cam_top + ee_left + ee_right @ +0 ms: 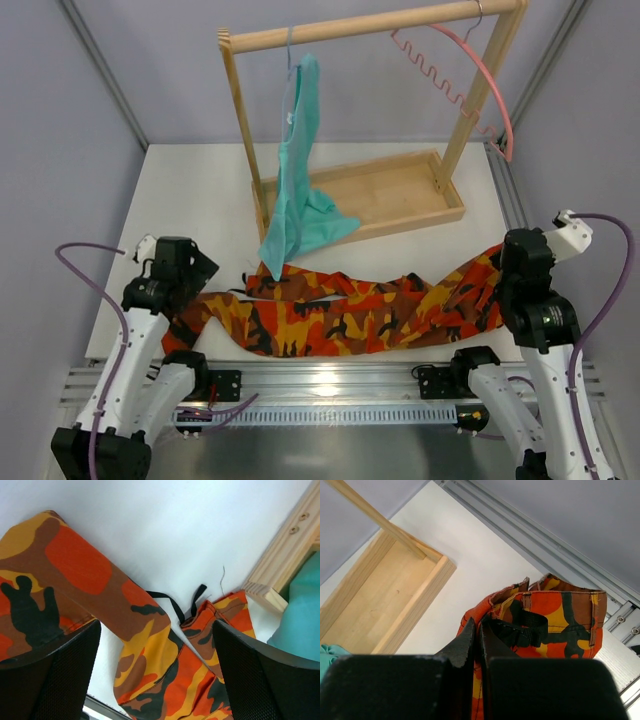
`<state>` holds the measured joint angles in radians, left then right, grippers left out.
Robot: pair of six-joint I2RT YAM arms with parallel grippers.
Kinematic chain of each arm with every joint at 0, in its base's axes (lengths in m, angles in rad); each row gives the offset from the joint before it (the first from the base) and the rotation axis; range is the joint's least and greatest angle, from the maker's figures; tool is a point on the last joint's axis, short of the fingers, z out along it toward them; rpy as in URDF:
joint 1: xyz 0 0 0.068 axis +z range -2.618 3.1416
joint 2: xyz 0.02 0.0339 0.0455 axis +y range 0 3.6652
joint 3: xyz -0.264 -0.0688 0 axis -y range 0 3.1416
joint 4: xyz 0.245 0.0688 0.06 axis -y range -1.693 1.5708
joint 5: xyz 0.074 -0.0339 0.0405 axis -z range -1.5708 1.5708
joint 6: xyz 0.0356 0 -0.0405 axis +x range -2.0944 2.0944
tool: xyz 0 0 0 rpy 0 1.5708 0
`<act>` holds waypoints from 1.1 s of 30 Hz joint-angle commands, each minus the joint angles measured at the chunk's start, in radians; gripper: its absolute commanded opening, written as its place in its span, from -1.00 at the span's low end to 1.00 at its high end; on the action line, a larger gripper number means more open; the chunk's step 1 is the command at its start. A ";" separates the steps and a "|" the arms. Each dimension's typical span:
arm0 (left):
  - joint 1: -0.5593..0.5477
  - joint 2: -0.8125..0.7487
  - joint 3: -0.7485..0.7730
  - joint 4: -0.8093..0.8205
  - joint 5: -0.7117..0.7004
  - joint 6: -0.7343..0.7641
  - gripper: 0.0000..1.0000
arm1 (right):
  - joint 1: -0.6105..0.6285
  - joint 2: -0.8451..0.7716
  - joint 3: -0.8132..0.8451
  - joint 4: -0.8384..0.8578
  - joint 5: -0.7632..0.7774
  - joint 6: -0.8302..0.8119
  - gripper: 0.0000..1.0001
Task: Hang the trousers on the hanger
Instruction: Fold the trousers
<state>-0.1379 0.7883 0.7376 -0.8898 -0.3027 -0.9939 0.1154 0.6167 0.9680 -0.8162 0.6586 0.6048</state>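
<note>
Top external view: the trousers (350, 310) lie stretched sideways across the near edge of the white desk (190, 200), in front of the wooden rack (370, 28), with one end by each arm. The hanger (490, 80) hangs by its metal hook at the right end of the rack's rail, well above the trousers and apart from them. A teal garment (300, 180) hangs from the same rail further left, its hem reaching down to just above the camouflage cloth.

The left wrist view shows the left pincer (156, 677) with its fingers (50, 680) spread wide and nothing between them. The trouser cloth (75, 575) lies on the desk beneath and ahead of it, with black straps trailing out.

In the right wrist view the right pincer (477, 640) is closed, its tips meeting on a fold of the trousers' waistband (560, 615). That end of the garment stands raised off the desk, bunched just ahead of the fingers.
</note>
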 commanded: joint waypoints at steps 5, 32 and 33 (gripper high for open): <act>0.064 0.118 0.035 0.139 0.106 0.105 0.69 | -0.005 0.005 0.012 -0.105 0.067 0.082 -0.93; -0.166 0.660 -0.143 0.733 0.461 0.166 -0.46 | -0.005 -0.110 -0.037 -0.103 -0.019 0.056 -0.92; -0.166 0.663 -0.129 0.715 0.450 0.167 -0.63 | -0.005 -0.106 -0.028 -0.113 -0.014 0.059 -0.82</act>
<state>-0.2993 1.4105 0.6109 -0.1791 0.1570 -0.8211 0.1154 0.5102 0.9165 -0.9382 0.6170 0.6640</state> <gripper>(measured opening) 0.275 0.061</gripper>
